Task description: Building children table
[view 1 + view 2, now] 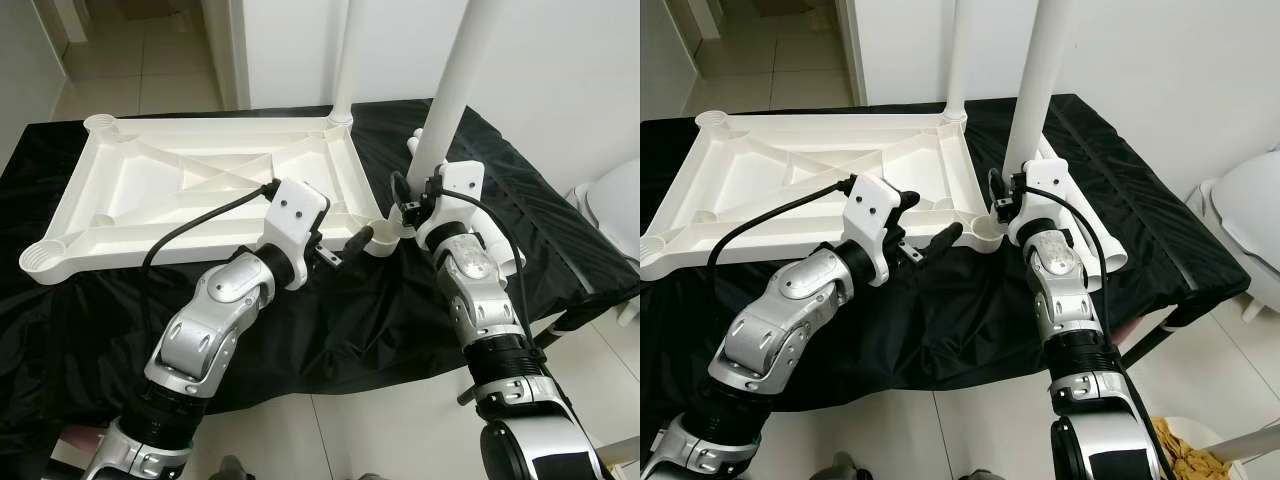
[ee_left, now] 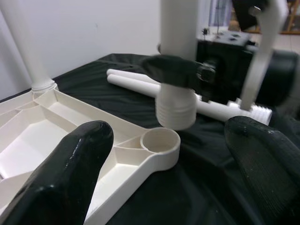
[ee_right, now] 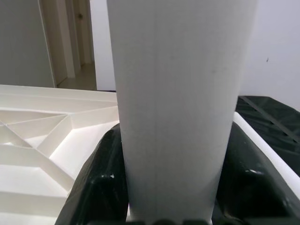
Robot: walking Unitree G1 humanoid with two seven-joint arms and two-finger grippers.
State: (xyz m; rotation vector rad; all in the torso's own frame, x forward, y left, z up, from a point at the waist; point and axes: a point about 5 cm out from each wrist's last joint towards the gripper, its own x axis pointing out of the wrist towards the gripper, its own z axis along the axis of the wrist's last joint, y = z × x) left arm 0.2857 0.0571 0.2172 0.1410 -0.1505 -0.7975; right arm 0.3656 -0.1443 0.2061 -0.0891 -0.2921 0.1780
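The upright table leg (image 1: 452,80) clamped in the right gripper (image 2: 180,70) runs out of the picture at 12 o'clock, so its upper end is unseen. Another standing leg (image 1: 342,60) at the tabletop's (image 1: 150,190) far corner is cut off likewise. Two spare legs (image 2: 140,84) lie partly hidden behind the gripper.
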